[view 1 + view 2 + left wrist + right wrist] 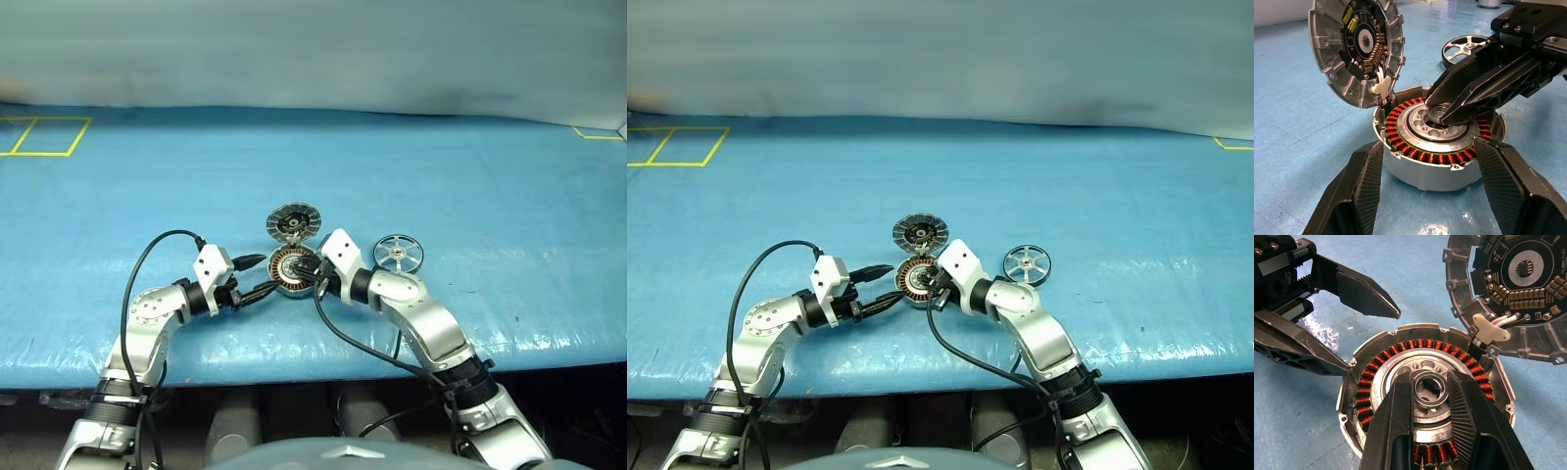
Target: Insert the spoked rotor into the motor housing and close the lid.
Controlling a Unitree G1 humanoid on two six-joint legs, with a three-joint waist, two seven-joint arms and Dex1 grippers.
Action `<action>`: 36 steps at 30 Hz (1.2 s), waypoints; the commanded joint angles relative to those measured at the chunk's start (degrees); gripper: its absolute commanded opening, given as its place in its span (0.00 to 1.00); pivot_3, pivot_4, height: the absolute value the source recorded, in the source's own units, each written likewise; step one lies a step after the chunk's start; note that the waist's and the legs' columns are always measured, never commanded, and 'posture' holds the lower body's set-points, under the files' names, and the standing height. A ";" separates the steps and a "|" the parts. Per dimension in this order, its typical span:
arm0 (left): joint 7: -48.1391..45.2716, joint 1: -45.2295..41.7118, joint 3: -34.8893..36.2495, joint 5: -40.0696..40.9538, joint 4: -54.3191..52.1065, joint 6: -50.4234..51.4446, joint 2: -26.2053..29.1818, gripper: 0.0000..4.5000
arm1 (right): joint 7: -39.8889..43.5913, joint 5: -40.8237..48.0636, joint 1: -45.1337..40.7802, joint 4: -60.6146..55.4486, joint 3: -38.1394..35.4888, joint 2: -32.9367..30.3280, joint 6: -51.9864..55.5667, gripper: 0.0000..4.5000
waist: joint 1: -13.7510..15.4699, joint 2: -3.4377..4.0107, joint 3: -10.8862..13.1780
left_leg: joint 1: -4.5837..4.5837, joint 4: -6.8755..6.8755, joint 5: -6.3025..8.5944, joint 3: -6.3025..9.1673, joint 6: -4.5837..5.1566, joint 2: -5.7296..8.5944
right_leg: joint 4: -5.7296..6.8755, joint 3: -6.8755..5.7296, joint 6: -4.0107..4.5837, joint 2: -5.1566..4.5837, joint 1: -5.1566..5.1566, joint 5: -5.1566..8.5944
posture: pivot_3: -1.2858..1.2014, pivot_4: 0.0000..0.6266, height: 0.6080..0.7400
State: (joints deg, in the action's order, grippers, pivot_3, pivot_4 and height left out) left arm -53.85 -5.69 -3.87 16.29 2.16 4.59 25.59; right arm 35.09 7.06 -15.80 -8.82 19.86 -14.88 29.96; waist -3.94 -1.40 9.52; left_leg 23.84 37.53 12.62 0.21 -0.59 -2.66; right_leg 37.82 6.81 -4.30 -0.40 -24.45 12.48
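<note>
— Jaws first: left gripper (1425,176) spread wide, both fingers at the motor housing's left side, contact unclear.

— And the right gripper (1432,404)?

— Narrow, fingers pinched on the silver hub ring at the housing's centre, inside the copper windings.

— Where's the lid (293,223)?

— Standing open, tilted at the housing's far edge, circuit face showing.

— And further right?

— Spoked rotor (399,255), flat on the blue table (509,196), just beyond the right arm, untouched.

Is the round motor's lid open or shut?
Open. The lid stands tipped up beside the motor housing, showing its circuit face.
</note>
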 commanded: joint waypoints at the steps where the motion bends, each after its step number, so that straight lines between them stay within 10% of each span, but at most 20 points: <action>1: 0.10 -0.07 0.35 -0.19 -0.19 -1.03 0.42 0.70 | 0.22 -0.04 -1.02 -0.84 0.32 0.60 -1.33 0.14 | -0.01 0.00 0.00 | 0.00 0.00 0.00 0.00 0.00 0.00 | 0.00 0.00 0.00 0.00 0.00 0.00 | 0.52 0.24 1.00; 16: 0.52 0.44 0.75 -0.30 -0.08 -1.09 0.99 0.70 | -0.13 -1.02 -1.43 0.22 0.88 0.37 -0.97 0.14 | 0.00 0.00 0.00 | 0.00 -0.03 0.00 0.00 0.00 0.00 | 0.00 0.00 0.02 -0.01 -0.02 0.01 | 0.52 0.24 1.00; 22: 0.66 0.38 0.76 -0.39 0.15 -1.28 1.06 0.70 | -0.14 -1.88 -1.33 -0.24 0.84 0.19 -2.43 0.59 | 0.00 0.00 0.00 | 0.00 -0.03 0.00 0.00 0.00 0.00 | -0.01 0.00 0.03 -0.01 -0.02 0.02 | 0.52 0.24 1.00; 36: 0.20 0.01 0.38 -0.07 0.47 -1.21 1.00 0.70 | -1.27 0.56 0.01 -7.12 -5.22 -1.17 -0.31 0.59 | 0.05 0.00 0.00 | 0.01 -0.07 0.00 0.00 0.00 0.00 | -0.02 0.00 0.04 -0.01 -0.04 0.03 | 0.52 0.24 1.00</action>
State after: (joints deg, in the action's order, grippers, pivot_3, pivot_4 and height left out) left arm -53.54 -5.35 -3.81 16.10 2.69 4.16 26.43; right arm 34.40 6.41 -16.18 -12.14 17.58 -15.12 29.35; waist -3.88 -1.40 9.52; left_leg 23.87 37.46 12.62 0.21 -0.59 -2.65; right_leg 37.79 6.81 -4.26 -0.42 -24.50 12.51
